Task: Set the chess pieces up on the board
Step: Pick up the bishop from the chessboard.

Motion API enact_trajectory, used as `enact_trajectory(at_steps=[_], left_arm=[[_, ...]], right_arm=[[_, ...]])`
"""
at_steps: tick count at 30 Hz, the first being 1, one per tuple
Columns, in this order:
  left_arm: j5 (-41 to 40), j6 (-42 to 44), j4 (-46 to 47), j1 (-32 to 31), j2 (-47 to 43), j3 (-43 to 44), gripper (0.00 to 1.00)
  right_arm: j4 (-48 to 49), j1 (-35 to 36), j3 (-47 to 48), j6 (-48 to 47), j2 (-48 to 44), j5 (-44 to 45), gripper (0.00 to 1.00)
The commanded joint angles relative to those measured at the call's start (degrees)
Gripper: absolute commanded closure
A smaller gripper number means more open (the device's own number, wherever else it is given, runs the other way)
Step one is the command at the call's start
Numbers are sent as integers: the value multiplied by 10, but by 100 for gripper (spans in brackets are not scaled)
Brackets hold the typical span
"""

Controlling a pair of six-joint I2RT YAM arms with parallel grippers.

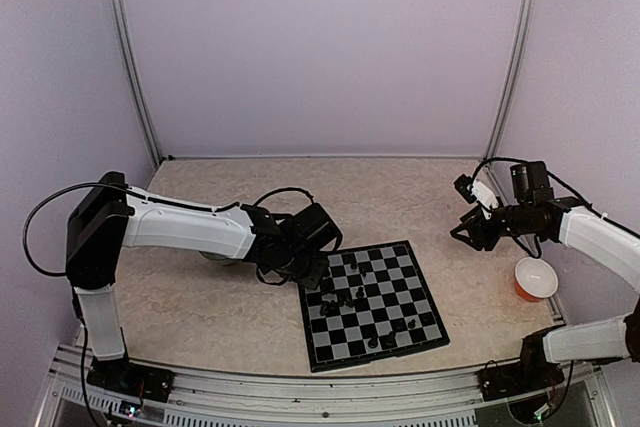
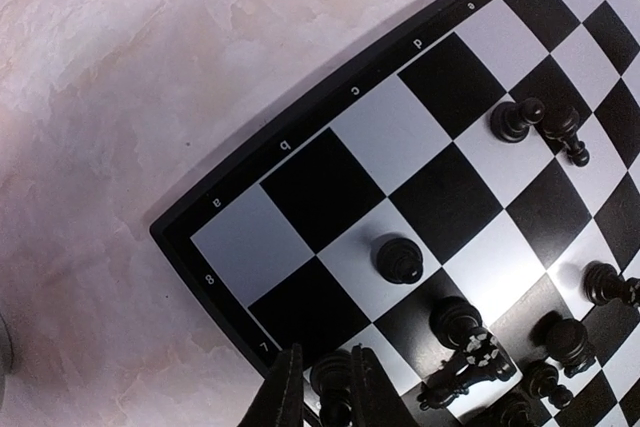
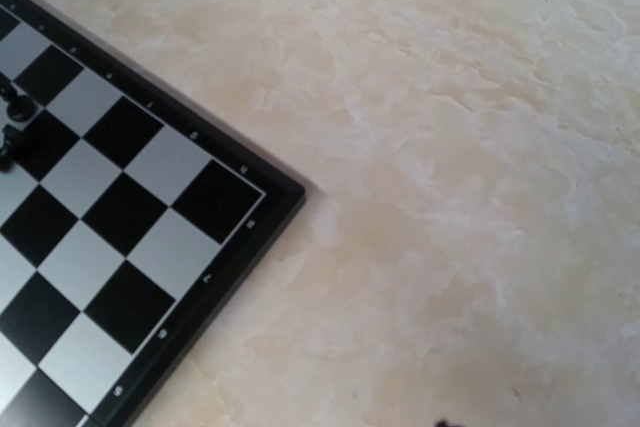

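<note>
Your left gripper [image 2: 327,352] is closing on a tiny, light, tippy chess piece [image 2: 333,377]; hold its waist. Your right gripper [image 1: 468,232] is part open.

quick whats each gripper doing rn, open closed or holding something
left gripper: closing on a black chess piece
right gripper: part open
</note>
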Motion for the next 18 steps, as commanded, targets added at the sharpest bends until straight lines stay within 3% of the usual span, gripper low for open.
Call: enact_trajectory(at_steps=[1, 8, 18], left_arm=[[9, -1, 3, -2, 8, -8, 84], [-18, -8, -38, -21, 3, 12, 96], [-37, -32, -102, -95, -42, 62, 98]], right_arm=[[-5, -5, 0, -3, 3, -5, 52], [-5, -5, 0, -3, 0, -6, 52], [-5, -5, 0, -2, -4, -9, 52]])
